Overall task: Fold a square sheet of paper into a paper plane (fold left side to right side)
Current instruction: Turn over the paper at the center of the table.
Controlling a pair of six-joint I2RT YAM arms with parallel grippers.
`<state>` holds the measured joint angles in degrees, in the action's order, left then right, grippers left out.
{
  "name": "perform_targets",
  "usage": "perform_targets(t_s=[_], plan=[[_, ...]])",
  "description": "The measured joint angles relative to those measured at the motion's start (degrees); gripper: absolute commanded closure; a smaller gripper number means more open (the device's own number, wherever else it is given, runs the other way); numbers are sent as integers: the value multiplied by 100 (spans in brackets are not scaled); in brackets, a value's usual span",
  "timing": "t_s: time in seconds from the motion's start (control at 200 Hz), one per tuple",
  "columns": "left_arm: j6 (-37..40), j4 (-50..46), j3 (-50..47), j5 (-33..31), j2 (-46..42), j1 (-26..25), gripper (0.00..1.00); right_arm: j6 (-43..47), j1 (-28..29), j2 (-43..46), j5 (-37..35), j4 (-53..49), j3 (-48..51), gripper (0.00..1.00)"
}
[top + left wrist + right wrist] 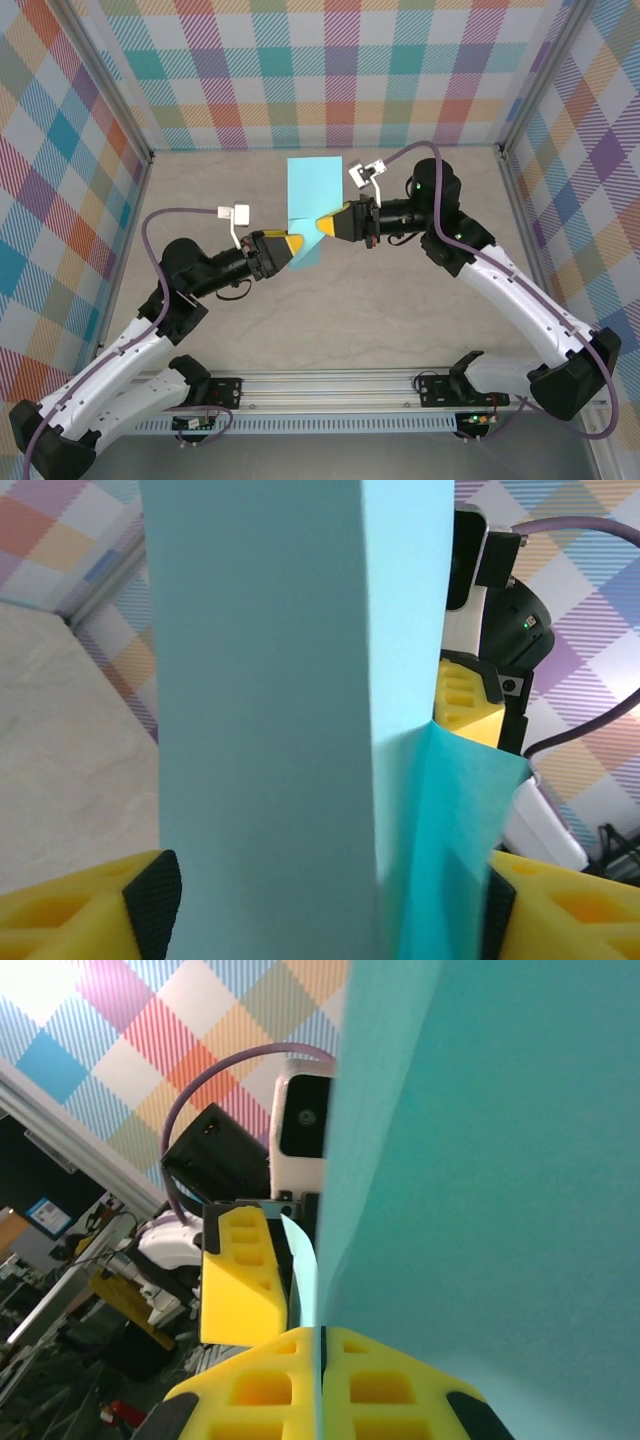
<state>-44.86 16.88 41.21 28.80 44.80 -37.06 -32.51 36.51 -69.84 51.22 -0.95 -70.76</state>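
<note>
Turquoise square sheet of paper (pixel 314 185), folded narrow at upper centre of the overhead frame, lower end pinched in right gripper (pixel 323 227), left gripper (pixel 296 245) spread wide around it.

The square sheet of paper (pixel 313 185) is plain turquoise, paler on its far part. The left gripper (pixel 292 246) and right gripper (pixel 322 227) have yellow fingers with black pads. The arms (pixel 510 290) are white with black joints and trail purple cables (pixel 150 225). The table (pixel 400 300) is mottled beige, and the walls (pixel 330 60) are multicoloured plaid.
</note>
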Motion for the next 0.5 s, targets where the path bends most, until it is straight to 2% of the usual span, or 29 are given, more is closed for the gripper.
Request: perform_targets(t_s=[0.1, 0.295, 0.5], plan=[[85, 24, 0, 31, 44, -83, 57, 7, 39, -44, 48, -39, -31, 96], [251, 26, 9, 28, -50, -184, 79, -2, 39, -101, 46, -50, -31, 90], [352, 15, 9, -13, -216, -223, 92, 63, 42, -101, -33, -267, -68, 73]])
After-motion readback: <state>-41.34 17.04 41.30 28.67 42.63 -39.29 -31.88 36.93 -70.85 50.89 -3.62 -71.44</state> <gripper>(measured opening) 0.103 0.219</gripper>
